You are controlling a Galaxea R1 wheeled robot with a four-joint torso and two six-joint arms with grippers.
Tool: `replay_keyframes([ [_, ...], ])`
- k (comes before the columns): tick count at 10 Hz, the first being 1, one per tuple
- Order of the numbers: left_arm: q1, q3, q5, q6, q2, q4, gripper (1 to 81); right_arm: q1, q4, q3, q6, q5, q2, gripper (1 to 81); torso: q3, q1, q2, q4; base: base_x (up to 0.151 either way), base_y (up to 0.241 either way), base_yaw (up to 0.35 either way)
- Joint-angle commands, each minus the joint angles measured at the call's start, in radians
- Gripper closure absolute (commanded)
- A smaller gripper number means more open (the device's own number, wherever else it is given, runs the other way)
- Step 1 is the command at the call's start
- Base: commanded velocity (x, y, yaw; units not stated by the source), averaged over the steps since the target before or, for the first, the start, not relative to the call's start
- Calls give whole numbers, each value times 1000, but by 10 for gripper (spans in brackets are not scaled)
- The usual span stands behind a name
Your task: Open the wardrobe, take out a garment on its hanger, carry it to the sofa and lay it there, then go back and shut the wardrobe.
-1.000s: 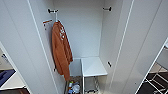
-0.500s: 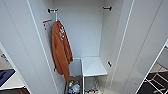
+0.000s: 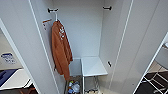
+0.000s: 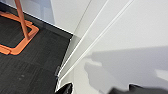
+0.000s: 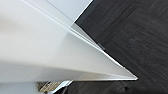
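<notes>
Head view looks straight into the open wardrobe, both white doors swung wide: the left door fills the left side, the right door the right. Low at far left, past the left door's edge, a patch of blue shows; what it is cannot be told. Inside, a rust-orange top with white print hangs on a white hanger from a dark bracket on the left inner wall. Right of it a white shelf sits low, with a bin of mixed items on the floor below, at its left. A second dark bracket is fixed on the right inner wall. No black garment can be made out inside.

Left wrist view runs along a white panel above dark carpet, with an orange stand nearby. Right wrist view shows a white door edge over dark carpet.

The left gripper is open; whether the right one is open or closed cannot be told.
</notes>
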Motion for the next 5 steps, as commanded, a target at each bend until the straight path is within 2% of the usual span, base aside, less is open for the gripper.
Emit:
replay_keyframes([
  [1, -112, 8, 55, 3, 56, 17, 10, 103, -44, 28, 0, 0, 48, 10, 0, 0, 0, 0, 0, 0, 0],
  [3, -104, -3, 69, 3, 124, 30, 10, 100, -94, 19, 2, -3, 114, 10, 0, 0, 0, 0, 0, 0, 0],
  [5, -93, -50, 74, 3, 177, 40, 10, 84, -105, -18, 0, -13, 144, 10, 0, 1, 0, 0, 0, 0, 0],
])
